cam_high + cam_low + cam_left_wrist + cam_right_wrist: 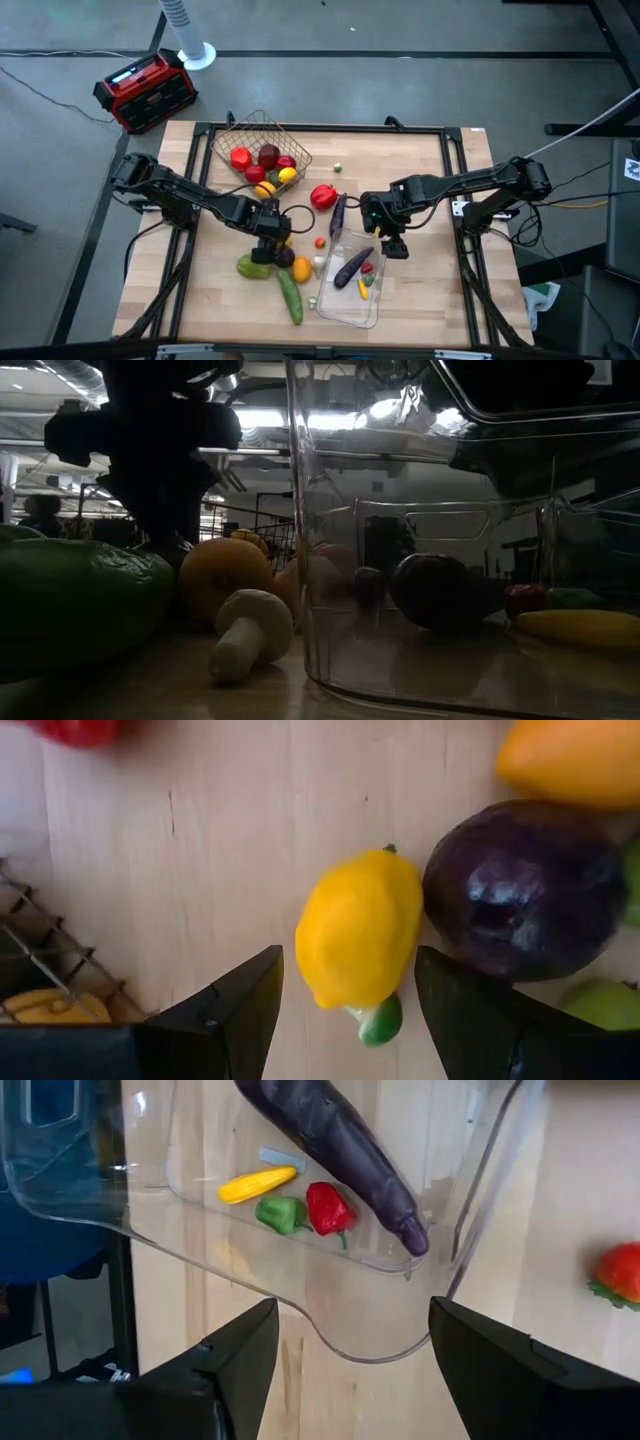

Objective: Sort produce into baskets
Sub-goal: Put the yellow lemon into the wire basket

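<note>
- The left gripper (345,1010) is seen poised low over the table, its two dark fingers (230,1010) spread apart with nothing held; a yellow lemon (358,932) with a small green tip lies on the wood in the gap just ahead of them, touched by neither finger.
- Just beside the lemon a dark purple round fruit (525,890) is shown, glossy and nearly touching it, with an orange fruit (575,760) beyond.
- From above, the left gripper (272,228) is placed between the wire-mesh basket (228,140) and a cluster of loose produce, which includes a green cucumber (290,297) and a green squash (253,267).
- The basket is pictured at the table's far left-centre, holding red and yellow round fruits.
- The right gripper (350,1360) is held above the far right corner of the clear plastic tray (350,1342), its fingers parted and empty.
- Inside the tray a long purple eggplant (335,1145), a small red pepper (328,1208), a green piece (282,1214) and a yellow piece (257,1184) are seen lying together.
- A red fruit (322,196) is shown on the bare wood between basket and tray.
- At table height, a white mushroom (248,635) is pictured lying just outside the tray's wall.
</note>
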You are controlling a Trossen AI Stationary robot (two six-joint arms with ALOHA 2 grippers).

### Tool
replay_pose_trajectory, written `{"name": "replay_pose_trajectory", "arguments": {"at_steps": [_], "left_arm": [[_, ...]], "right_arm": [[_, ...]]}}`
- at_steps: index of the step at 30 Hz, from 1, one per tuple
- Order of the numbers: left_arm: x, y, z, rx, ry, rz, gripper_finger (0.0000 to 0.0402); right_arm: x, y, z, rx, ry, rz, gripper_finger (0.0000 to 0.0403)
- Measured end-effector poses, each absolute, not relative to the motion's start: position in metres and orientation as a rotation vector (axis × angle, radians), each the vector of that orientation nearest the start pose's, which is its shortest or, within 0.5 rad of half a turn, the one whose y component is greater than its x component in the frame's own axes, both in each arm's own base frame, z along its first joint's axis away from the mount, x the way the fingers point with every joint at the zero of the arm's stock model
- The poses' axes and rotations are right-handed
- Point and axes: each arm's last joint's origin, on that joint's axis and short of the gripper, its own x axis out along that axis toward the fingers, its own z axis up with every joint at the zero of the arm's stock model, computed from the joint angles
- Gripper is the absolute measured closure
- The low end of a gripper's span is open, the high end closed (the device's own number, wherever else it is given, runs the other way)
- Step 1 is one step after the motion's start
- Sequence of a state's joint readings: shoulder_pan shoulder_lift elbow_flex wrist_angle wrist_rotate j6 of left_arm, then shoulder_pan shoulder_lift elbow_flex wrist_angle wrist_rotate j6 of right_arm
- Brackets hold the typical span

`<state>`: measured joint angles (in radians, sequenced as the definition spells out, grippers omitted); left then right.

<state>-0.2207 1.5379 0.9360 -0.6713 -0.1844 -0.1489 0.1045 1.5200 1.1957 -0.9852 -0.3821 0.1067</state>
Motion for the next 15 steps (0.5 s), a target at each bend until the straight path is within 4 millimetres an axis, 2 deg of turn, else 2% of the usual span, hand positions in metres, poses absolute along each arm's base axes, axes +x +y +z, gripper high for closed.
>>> {"name": "replay_pose_trajectory", "arguments": {"at_steps": [7,15], "left_arm": [[0.274,-0.056,0.185,0.168,1.216,0.025,0.0178],[0.282,-0.058,0.165,0.19,1.271,-0.035,0.0178]], "right_arm": [[0.28,0.039,0.254,0.249,1.331,0.315,0.0148],[0.28,0.039,0.254,0.249,1.331,0.315,0.0148]]}}
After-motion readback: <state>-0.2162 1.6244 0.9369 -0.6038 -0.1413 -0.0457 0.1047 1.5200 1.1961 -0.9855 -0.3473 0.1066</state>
